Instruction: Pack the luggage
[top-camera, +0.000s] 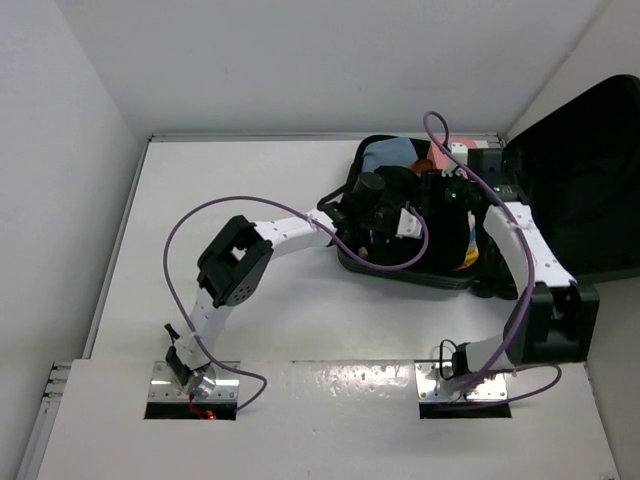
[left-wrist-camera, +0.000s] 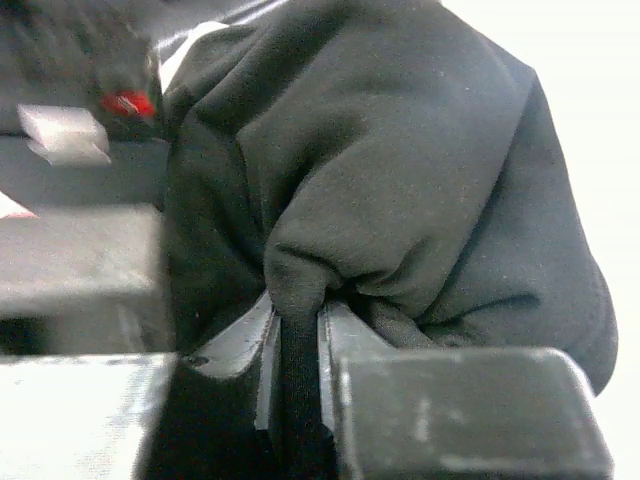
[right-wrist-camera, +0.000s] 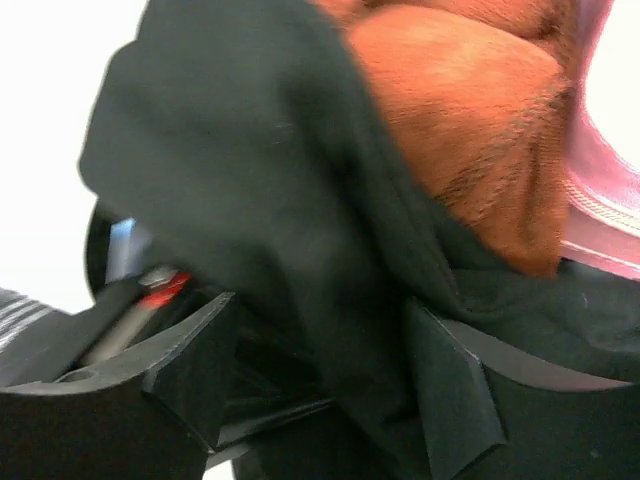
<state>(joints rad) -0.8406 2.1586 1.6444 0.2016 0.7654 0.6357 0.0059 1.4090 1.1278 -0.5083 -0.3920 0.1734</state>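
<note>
Overhead view bright, even; wrist views blurred, backgrounds blown white

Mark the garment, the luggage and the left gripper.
garment (left-wrist-camera: 400, 150): left wrist view, bulging fold.
luggage (top-camera: 590, 190): top view, open lid.
left gripper (left-wrist-camera: 297, 325): left wrist view, between fingertips.

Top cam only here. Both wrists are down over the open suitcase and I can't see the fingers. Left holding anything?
Observer: Yes. The left gripper is pinched on a fold of the black garment.
Operator: And the right?
Observer: The right gripper has its jaws apart, with black cloth hanging between them, not visibly clamped.
Operator: Anything behind that cloth?
Observer: A rust-orange fabric item sits right behind it, with a pink edge beside that.
</note>
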